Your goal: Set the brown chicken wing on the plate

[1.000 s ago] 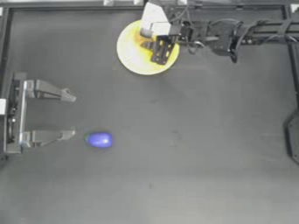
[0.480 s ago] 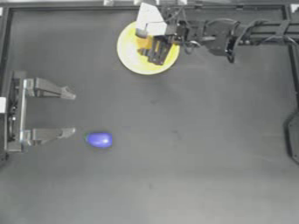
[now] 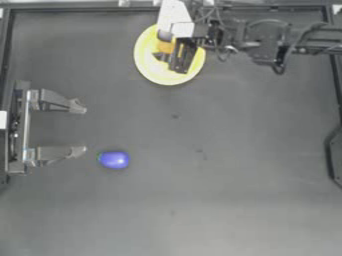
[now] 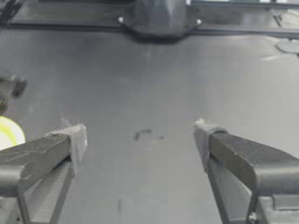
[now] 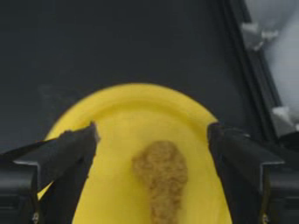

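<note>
The brown chicken wing (image 5: 161, 175) is a lumpy yellow-orange piece lying on the pale yellow plate (image 5: 134, 109). My right gripper (image 5: 153, 131) is open just above it, one jaw on each side and neither touching it. From above, the plate (image 3: 150, 67) sits at the table's far edge, about midway from left to right. The right gripper (image 3: 171, 50) hovers over it, partly covering the wing (image 3: 163, 48). My left gripper (image 3: 80, 128) is parked open at the left side, holding nothing.
A small rounded blue object (image 3: 113, 159) lies on the table just right of the left gripper's lower finger. The left wrist view shows the left gripper (image 4: 140, 135) over bare table and a sliver of the plate (image 4: 7, 133). The table frame runs close behind the plate.
The right gripper has shifted slightly over the plate, toward the left and the far edge. The left arm and blue object have not moved.
</note>
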{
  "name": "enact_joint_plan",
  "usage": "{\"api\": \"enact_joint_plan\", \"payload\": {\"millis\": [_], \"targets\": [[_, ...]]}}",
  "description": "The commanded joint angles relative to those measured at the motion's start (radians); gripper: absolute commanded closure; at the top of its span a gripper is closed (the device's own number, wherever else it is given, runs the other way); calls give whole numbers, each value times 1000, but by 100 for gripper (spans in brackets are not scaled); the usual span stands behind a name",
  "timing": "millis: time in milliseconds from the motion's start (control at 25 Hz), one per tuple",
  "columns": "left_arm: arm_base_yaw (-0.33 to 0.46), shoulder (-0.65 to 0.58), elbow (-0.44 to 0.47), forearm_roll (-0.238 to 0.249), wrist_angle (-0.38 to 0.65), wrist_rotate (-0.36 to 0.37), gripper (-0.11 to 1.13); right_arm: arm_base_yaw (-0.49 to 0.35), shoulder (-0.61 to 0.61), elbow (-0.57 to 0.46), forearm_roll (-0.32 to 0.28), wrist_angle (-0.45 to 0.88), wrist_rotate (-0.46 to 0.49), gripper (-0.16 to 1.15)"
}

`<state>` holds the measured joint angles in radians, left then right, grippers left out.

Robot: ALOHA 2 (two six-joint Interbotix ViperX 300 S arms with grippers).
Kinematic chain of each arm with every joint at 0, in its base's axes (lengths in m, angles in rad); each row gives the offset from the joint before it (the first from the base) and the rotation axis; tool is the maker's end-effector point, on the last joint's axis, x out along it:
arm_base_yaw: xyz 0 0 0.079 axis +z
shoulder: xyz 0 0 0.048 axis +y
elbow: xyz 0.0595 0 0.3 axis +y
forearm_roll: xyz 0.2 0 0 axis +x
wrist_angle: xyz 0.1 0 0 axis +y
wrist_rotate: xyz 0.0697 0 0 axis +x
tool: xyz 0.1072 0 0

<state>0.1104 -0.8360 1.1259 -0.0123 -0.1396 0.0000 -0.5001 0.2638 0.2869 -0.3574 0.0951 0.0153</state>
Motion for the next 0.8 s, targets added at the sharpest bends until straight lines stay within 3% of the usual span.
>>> {"api": "enact_joint_plan", "payload": {"millis": [40,800], "targets": [[3,0,-20,-2,-3,3,0,21,-103,34,5,-9,3,-3],[9,-5,-14,0,6,5,0,196,-500,388,195,-121,8,-3]]}}
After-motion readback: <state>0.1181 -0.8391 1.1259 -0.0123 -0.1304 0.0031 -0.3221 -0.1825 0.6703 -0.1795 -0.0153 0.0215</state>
